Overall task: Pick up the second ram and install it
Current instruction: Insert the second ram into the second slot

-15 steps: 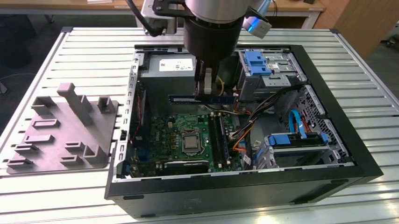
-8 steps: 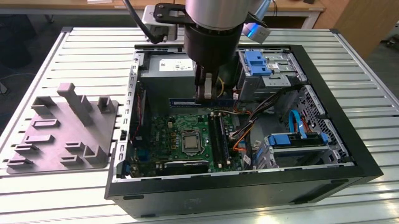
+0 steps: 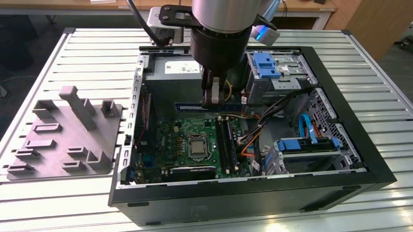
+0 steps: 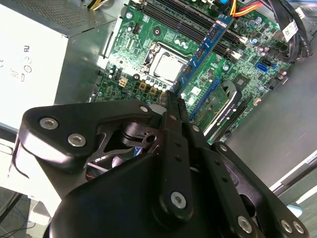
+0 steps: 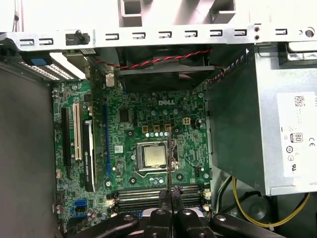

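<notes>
Slatted metal table (image 3: 71, 208) nearest me carries an open computer case (image 3: 258, 191), with a green motherboard (image 3: 174, 140) lying flat inside it. Farther back, above the board's far edge, the gripper (image 3: 213, 102) is pinched on the second ram (image 3: 191, 107), holding it level, off the board. I'd judge the stick light and stiff but fragile. It is best held by its flat faces, off the contact edge, and it wouldn't stand twisting.

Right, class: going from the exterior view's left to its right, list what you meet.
Grey fixture tray → computer case's left wall → second ram, clamped in the pincer → blue drive caddy → case's right wall.
</notes>
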`<state>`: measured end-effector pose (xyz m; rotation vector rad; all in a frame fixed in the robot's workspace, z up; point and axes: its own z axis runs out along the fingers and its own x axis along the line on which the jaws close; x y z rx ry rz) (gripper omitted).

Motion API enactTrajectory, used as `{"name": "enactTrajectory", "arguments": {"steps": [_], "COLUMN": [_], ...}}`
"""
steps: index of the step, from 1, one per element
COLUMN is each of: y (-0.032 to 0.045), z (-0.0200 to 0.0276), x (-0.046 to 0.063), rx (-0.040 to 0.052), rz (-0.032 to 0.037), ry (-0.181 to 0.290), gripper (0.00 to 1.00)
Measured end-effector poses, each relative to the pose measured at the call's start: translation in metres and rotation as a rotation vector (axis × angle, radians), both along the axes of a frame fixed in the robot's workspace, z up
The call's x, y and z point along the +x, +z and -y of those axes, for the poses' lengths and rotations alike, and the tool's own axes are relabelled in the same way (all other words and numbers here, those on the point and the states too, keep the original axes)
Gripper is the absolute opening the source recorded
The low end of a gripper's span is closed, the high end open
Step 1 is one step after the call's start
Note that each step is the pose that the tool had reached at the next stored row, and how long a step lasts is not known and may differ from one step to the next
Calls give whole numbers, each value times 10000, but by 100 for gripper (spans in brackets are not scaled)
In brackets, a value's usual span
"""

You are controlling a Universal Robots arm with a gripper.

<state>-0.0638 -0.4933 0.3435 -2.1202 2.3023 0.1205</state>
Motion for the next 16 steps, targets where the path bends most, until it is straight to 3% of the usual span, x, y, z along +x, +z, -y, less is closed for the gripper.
{"name": "enactTrajectory", "arguments": {"steps": [10,16], "y": [-3,-8], "z": [0,0], "x": [0,0], "rx": [1,1], "rz": [1,0], "ry": [-61,-1075], "gripper": [12,12]}}
